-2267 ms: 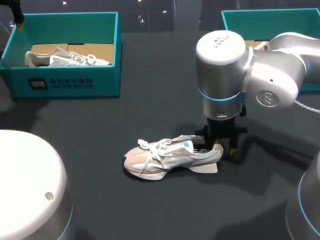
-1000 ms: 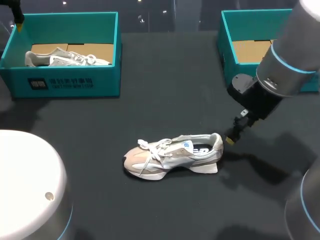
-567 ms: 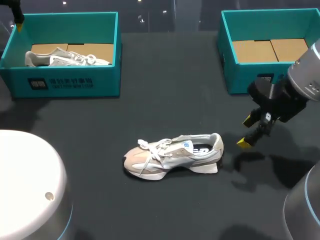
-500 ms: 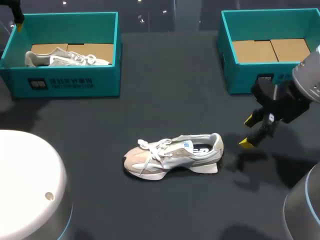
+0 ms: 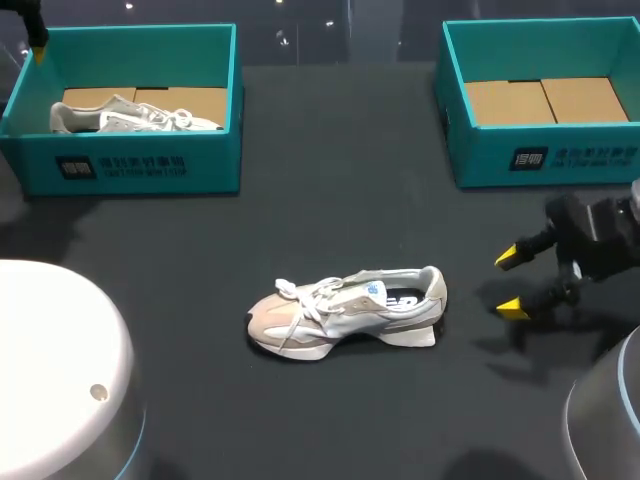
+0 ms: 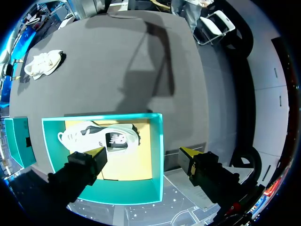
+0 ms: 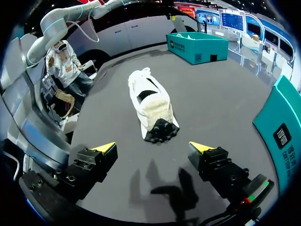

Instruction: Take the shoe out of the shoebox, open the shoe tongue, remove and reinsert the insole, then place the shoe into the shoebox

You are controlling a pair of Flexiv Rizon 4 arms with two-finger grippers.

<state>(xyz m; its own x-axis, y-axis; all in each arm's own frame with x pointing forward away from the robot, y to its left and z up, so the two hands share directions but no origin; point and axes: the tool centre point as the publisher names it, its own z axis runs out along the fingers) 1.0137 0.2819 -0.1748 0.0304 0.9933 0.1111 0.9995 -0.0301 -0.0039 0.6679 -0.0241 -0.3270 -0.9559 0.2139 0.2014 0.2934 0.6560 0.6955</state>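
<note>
While the shoe (image 5: 345, 312) stands on its sole on the table (image 5: 330, 220), outside the bare right shoebox (image 5: 480, 165), take-out looks done. Tongue/insole status: can't tell. Re-boxing is still to do. Long axis runs left-right, toe left, heel toward the right gripper (image 5: 510, 283), which is spread, empty and near. Left gripper (image 6: 142, 151) is spread and empty over the left shoebox (image 6: 158, 141).

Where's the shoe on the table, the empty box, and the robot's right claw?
shoe (image 5: 345, 312): head view, on its side panel.
empty shoebox (image 5: 545, 158): head view, on its front wall.
right gripper (image 5: 511, 283): head view, midway between its yellow tips.
</note>
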